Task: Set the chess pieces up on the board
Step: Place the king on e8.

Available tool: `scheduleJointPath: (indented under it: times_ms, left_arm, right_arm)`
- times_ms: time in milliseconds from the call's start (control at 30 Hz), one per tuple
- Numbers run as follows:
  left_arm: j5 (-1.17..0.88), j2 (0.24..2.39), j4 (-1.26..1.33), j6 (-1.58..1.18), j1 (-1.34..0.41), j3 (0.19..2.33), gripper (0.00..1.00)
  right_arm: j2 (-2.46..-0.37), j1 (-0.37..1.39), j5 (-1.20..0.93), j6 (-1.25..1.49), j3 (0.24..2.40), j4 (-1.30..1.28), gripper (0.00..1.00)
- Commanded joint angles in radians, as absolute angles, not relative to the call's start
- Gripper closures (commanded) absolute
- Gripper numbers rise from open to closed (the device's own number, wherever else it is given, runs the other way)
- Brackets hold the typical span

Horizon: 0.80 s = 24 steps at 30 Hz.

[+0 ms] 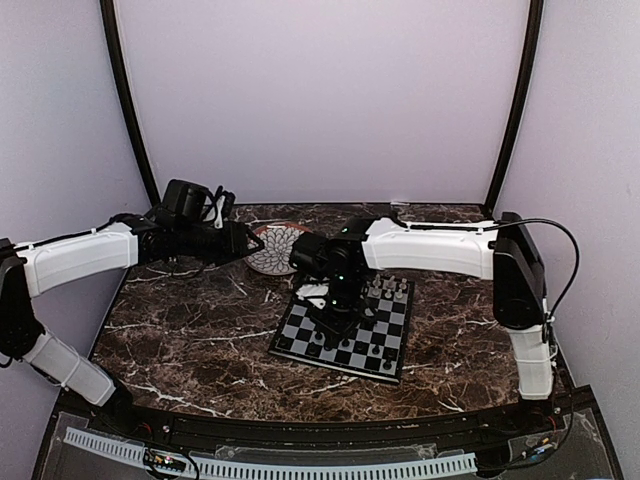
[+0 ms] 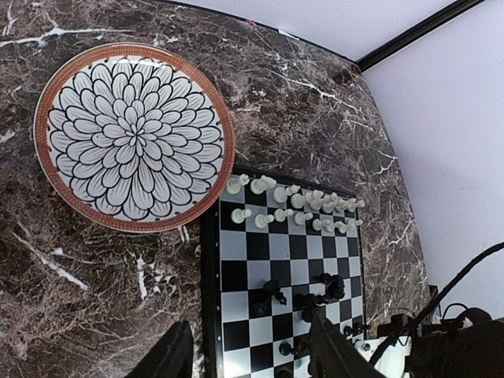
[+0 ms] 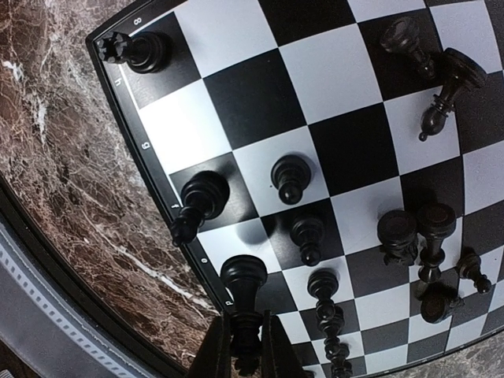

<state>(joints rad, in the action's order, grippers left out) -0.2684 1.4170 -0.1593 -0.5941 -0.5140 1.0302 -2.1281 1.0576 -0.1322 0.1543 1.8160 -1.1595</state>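
Note:
The board lies right of centre on the marble table. White chess pieces stand in two rows along its far edge. Black chess pieces stand scattered over the near half, and a few lean or lie. My right gripper is shut on a tall black piece, held by its top with its base over the board's edge row near the middle. My left gripper is open and empty, hovering over the table beside the plate.
A round white-patterned plate with a brown rim sits empty just behind the board's left corner. A black frame and lilac walls close off the table's back and sides. The right arm reaches across above the board.

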Motion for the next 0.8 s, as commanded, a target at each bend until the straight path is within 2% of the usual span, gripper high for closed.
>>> scheduleJointPath:
  times_ms: [0,500,767]
  left_arm:
    - [-0.275,1.361,-0.162,-0.588,-0.506,0.995,0.47]
    - [-0.287,1.37,-0.152,-0.596,-0.499,0.965,0.47]
    - [-0.305,1.395,-0.141,-0.595,-0.496,0.973,0.47]
  right_arm:
    - [-2.144,1.065,-0.154,0.153,1.841,-1.162,0.97]
    - [-2.182,1.062,-0.17,0.155,1.849,-1.158,0.94]
    - [-2.182,1.048,-0.179,0.156,1.851,-1.155,0.79]
